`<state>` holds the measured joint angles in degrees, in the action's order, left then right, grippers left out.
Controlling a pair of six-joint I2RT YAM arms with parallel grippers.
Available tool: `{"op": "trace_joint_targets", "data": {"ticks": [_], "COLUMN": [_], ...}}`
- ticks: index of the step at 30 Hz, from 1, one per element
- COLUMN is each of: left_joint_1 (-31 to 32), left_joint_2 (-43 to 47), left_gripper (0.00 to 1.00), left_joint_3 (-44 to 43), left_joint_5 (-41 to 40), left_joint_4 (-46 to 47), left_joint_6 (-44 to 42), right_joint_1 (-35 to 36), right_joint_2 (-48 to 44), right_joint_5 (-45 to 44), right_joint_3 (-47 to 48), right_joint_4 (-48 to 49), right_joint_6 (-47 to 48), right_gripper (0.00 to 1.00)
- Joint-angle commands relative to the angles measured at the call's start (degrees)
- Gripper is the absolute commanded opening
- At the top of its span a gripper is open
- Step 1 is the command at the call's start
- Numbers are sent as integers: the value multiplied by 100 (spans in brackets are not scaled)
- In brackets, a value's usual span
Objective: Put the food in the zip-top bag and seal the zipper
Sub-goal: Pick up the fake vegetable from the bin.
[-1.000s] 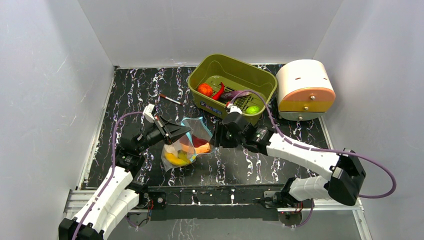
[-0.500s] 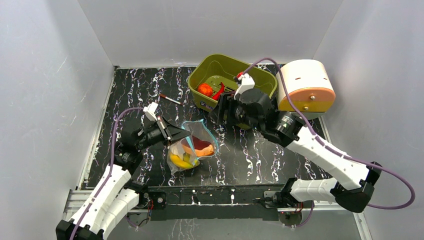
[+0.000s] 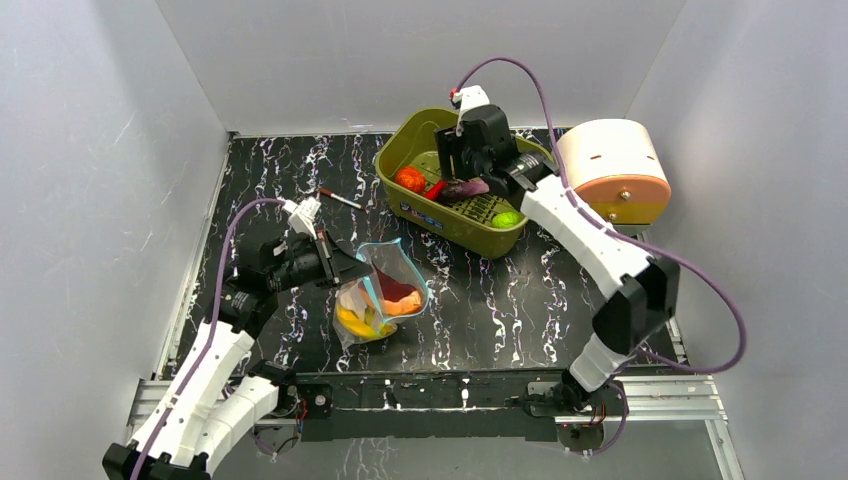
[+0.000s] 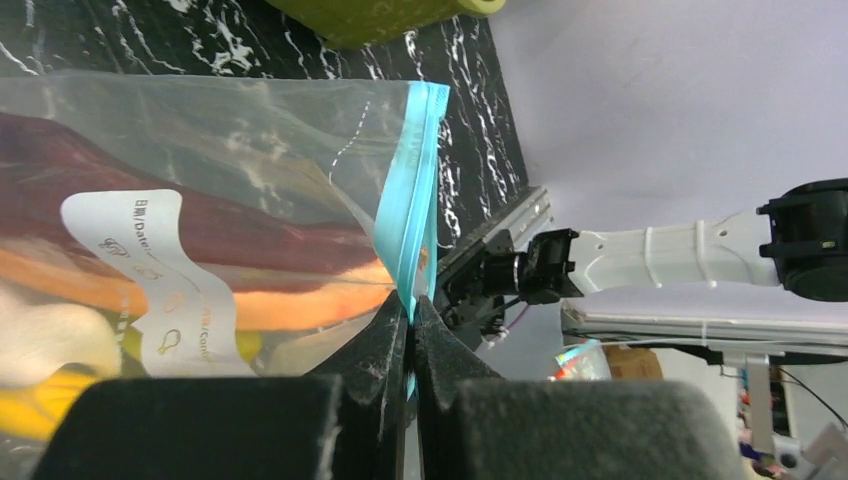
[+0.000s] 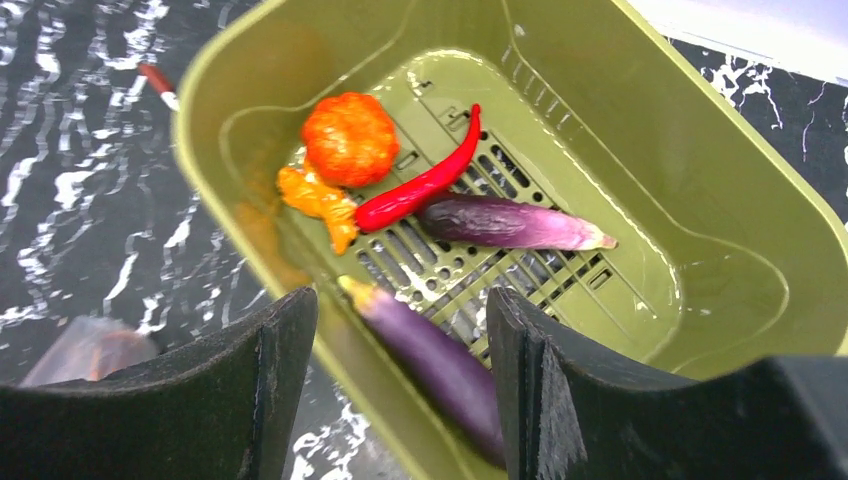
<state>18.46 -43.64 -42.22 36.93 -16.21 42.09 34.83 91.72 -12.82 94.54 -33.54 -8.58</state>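
Right gripper (image 5: 398,320) has swung over the tub (image 5: 660,130), jaws apart; left gripper (image 4: 408,308) pinches the zipper (image 4: 418,190) edge.

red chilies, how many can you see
1: the red chili lies on the green tub's slotted floor, between the tomato and an eggplant. None shows in the bag, though its contents overlap.

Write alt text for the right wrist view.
The right gripper, jaws open, hovers above a green tub holding a tomato, a red chili and a purple eggplant. The tub sits on a black marbled table.
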Motion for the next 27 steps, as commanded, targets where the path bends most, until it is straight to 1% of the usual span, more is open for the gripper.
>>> {"op": "trace_joint_targets", "data": {"ticks": [1,3,5,7,9,11,14,17,19,20,22,23,25,27], "left_joint_1": [-18,-17,-18,-17,-18,-13,-18,-16,-18,-18,-18,-18,-13,-18], "left_joint_2": [374,638,893,1070,1122,1084,967,830,740,701,623,575,494,411], "left_gripper": [0,0,0,0,0,0,0,0,0,0,0,0,0,0], "left_joint_3": [74,390,714,913,965,860,642,471,421,425,407,356,242,155], "left_joint_5": [-582,-801,-1000,-1197,-1303,-1379,-1419,-1408,-1433,-1423,-1425,-1432,-1427,-1427], "left_joint_4": [-317,-64,164,222,63,-235,-684,-968,-1092,-1099,-1095,-1095,-1095,-1131], "left_joint_6": [-263,-57,189,407,515,615,574,412,333,324,342,346,329,245], "right_joint_1": [-553,-746,-925,-1021,-1050,-1057,-1059,-1083,-1142,-1184,-1227,-1300,-1447,-1453], "right_joint_2": [573,960,1235,1551,1868,2163,2519,2654,2677,2691,2695,2678,2746,2868], "right_joint_5": [702,937,1118,1124,1021,750,59,-164,149,403,608,834,1417,1715], "right_joint_3": [447,538,659,810,992,1208,1554,1645,1651,1644,1515,1459,1543,1660], "right_joint_4": [441,521,624,650,495,207,-292,-422,-384,-378,-277,-220,-205,-334], "right_joint_6": [540,532,285,180,236,407,611,936,1229,1552,2171,2334,2478,2719], "right_gripper": [61,61,60,59,58,59,63,66,68,69,70,70,65,60]}}
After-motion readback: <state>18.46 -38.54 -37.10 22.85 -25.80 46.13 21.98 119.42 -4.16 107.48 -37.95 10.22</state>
